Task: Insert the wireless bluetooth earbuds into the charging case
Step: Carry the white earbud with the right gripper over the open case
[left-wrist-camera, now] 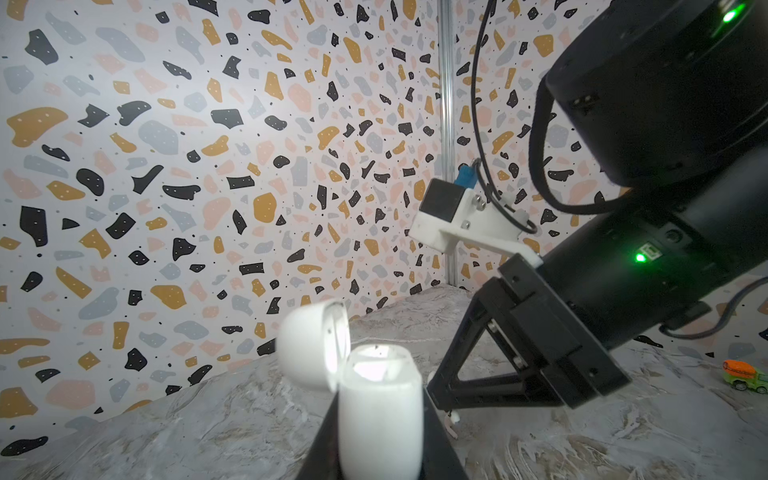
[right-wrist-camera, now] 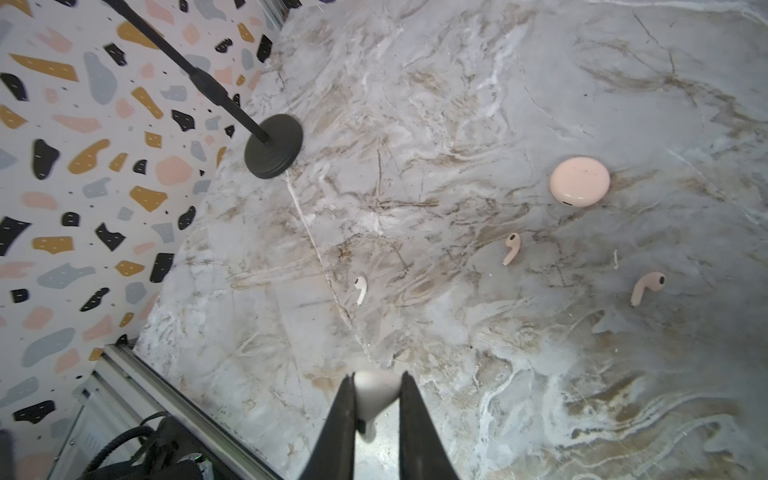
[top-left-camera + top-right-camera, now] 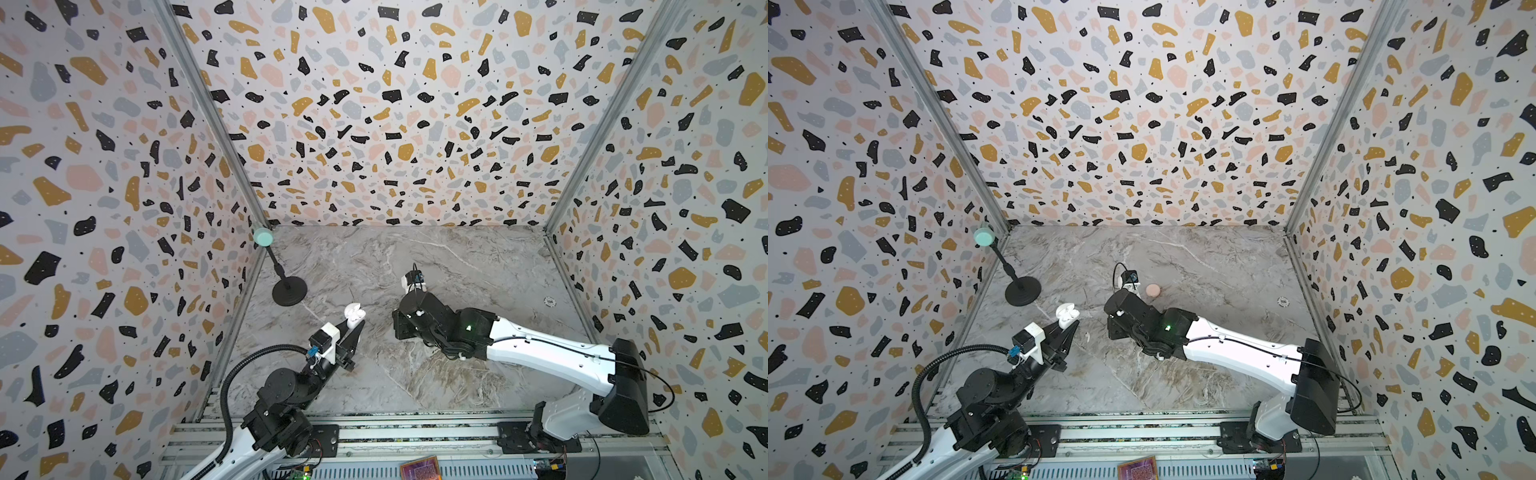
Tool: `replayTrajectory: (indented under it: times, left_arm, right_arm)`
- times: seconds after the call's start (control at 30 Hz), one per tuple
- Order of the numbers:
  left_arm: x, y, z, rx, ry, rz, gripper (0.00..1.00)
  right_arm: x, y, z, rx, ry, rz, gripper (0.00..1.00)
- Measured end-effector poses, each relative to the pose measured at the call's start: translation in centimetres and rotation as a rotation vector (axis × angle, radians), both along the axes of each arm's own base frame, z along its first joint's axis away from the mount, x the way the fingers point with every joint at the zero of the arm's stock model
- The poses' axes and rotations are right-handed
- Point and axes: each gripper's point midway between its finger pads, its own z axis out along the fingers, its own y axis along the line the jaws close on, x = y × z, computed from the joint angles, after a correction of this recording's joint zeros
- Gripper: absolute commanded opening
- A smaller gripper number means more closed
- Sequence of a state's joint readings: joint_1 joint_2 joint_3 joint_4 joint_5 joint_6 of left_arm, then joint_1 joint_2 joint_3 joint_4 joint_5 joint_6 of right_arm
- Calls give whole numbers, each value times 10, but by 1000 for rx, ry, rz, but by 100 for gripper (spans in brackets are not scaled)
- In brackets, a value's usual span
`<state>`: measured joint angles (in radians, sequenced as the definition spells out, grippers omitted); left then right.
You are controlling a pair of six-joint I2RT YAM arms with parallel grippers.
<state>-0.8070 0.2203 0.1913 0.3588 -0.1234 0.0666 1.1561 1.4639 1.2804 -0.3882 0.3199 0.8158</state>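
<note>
Bright even light, soft shadows, wide-angle bending at edges, white case (image 1: 380,415) blown out and blurred close up

white case (image 1: 380,415): base cut off by the left wrist view's edge; lid blurred; inside lost in glare.
pink case (image 2: 579,181): covered by the right arm (image 3: 540,349) in a top view.
right gripper (image 2: 378,380): fingertips hidden under its own wrist in both top views.
held earbud (image 2: 372,395): white, blurred; both flanks behind the pinching fingers.
pink earbuds (image 2: 512,248): both under the right arm in both top views.
loose white earbud (image 3: 1088,336): a speck between the arms, shape unreadable.
token (image 3: 550,301): far right, markings too small to read.
toy car (image 1: 746,376): blurred, clipped by the view's edge.
board (image 3: 419,468): near edge, cut off.
</note>
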Motion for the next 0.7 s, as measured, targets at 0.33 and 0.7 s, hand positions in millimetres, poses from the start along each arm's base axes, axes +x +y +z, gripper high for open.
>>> replayTrajectory:
  times: [0.33,0.7]
  left_arm:
    - [-2,-5,-1,8,1,-28,0]
    - [-5,-10,-3,16,5,-65,0]
  right_arm:
    - [-16,9,44,91,-89,53,20]
    - [-37,28,73,140,-165,127,21]
